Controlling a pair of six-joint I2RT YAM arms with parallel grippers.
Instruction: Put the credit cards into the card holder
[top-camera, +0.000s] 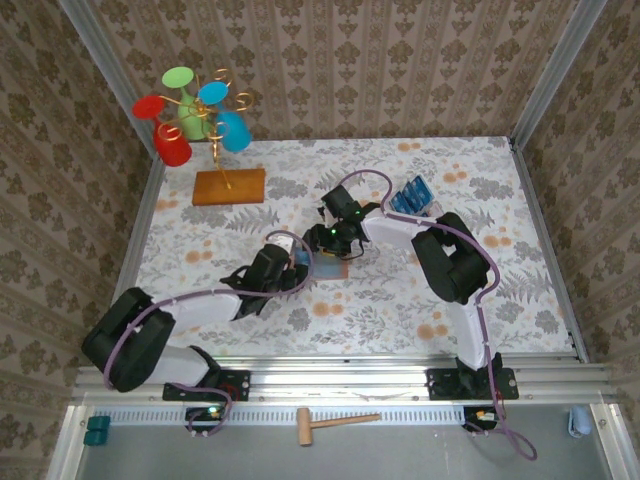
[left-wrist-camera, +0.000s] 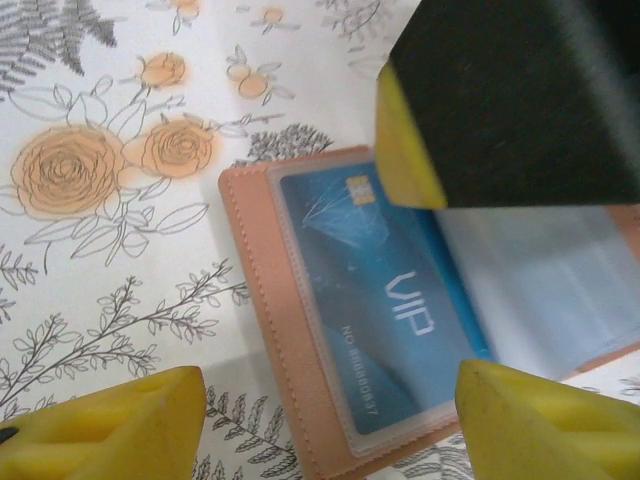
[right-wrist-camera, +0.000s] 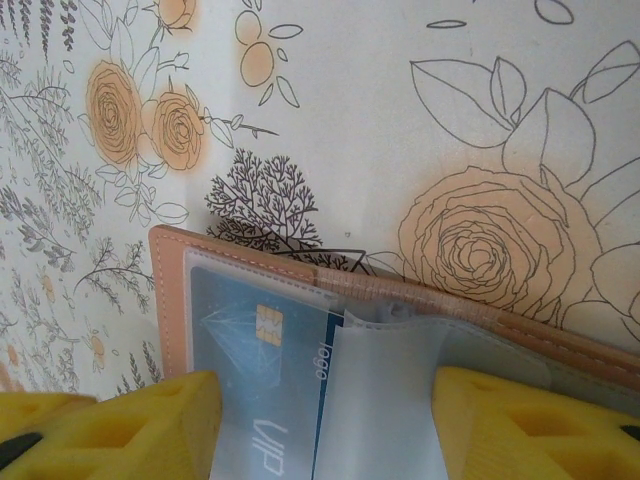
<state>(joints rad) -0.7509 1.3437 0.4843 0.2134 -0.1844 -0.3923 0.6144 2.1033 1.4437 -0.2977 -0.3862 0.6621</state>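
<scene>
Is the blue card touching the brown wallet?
Touching. The left wrist view shows the blue card tucked flat inside the open brown wallet, lying right against its left page.

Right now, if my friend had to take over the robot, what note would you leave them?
The left gripper is open, hovering over the card holder, which lies open mid-table.
The right gripper is open above the holder's clear pages, gripping nothing.
Done: one blue VIP card sits under a clear sleeve.
Left: more blue cards seem to stand in the clear tray, far right; fetch and pocket them.
</scene>
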